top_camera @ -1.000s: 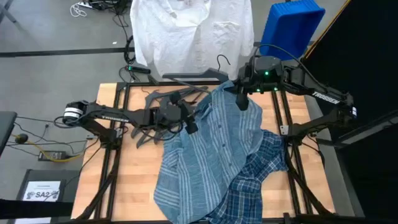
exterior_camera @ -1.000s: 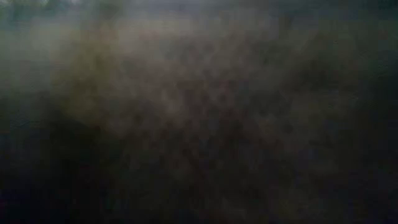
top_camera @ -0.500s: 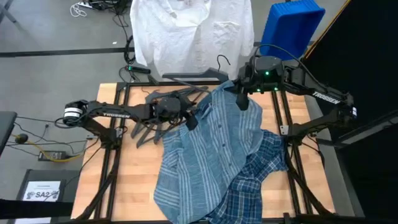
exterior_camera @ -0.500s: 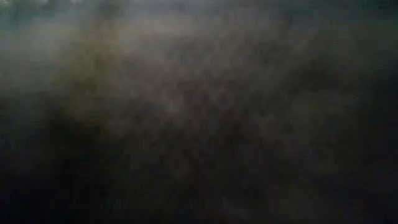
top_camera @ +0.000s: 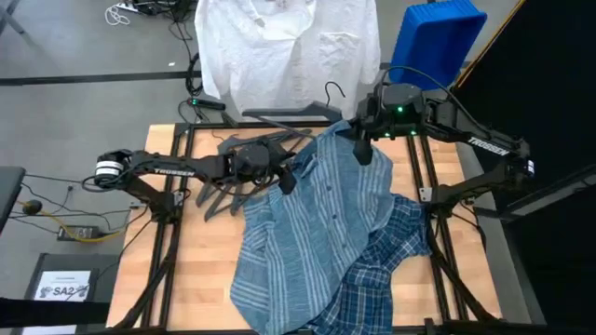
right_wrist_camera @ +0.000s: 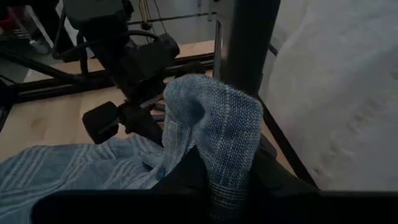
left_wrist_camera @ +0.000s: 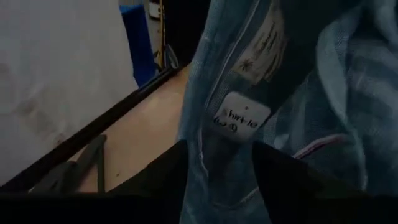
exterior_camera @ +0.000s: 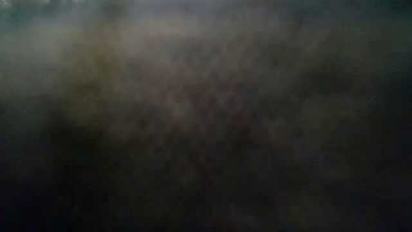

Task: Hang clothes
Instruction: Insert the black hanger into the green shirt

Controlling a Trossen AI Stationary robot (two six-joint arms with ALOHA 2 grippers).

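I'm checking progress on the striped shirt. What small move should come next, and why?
Probably lift the collar edge together: the left gripper and right gripper each pinch the striped shirt, which lies on the table, with the hangers beside it.

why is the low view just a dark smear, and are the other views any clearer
Low view: only murky dark blur, nothing recognisable. High view: evenly lit, striped shirt clear. Left wrist view: dim, shirt label soft but visible. Right wrist view: fabric weave sharp in the right tool.

The light blue-grey striped cloth shirt (top_camera: 317,223) looks soft and coarsely woven; the pale wooden worktop (top_camera: 200,261) looks smooth and matt.
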